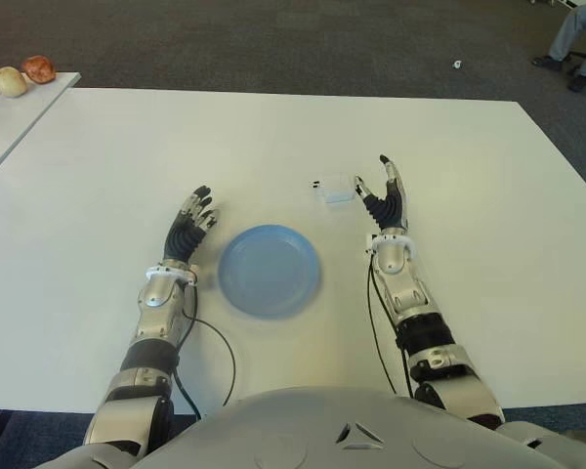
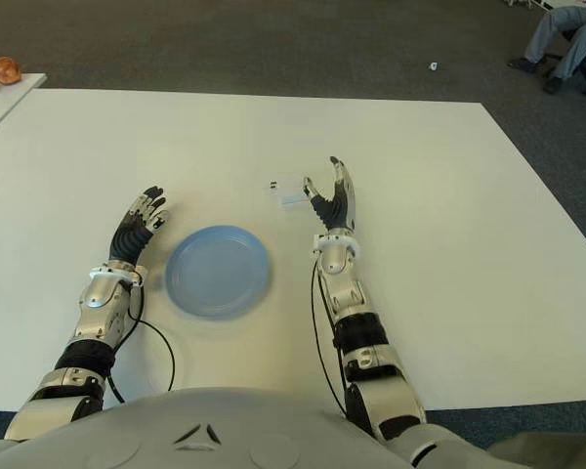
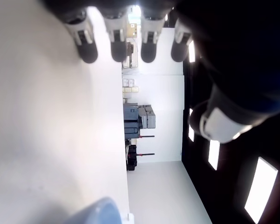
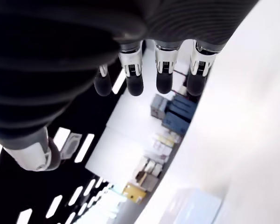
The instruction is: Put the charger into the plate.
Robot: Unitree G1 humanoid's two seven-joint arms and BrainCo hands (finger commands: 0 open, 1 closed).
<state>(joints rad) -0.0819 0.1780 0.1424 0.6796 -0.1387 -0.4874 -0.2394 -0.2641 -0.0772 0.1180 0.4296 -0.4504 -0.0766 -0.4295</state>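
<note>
2 robot hands showed over the white desk (image 1: 449, 147), and neither held anything. The right robot hand (image 1: 386, 200) stood with fingers extended and spread, thumb side toward the charger (image 1: 334, 188), which lay on the desk just beside it, beyond the blue plate (image 1: 270, 270) and apart from its rim. The left robot hand (image 1: 190, 227) showed on the plate's left, fingers relaxed and empty.

The likely trouble was a push rather than a grip: the right robot hand was alongside the charger, not around it, so closing from there could nudge the small white block away across the smooth desk. A loose pinch could also drop it short of the plate.

The charger's long axis seemed to run roughly left to right, with what looked like its prongs pointing toward the robot's left.
</note>
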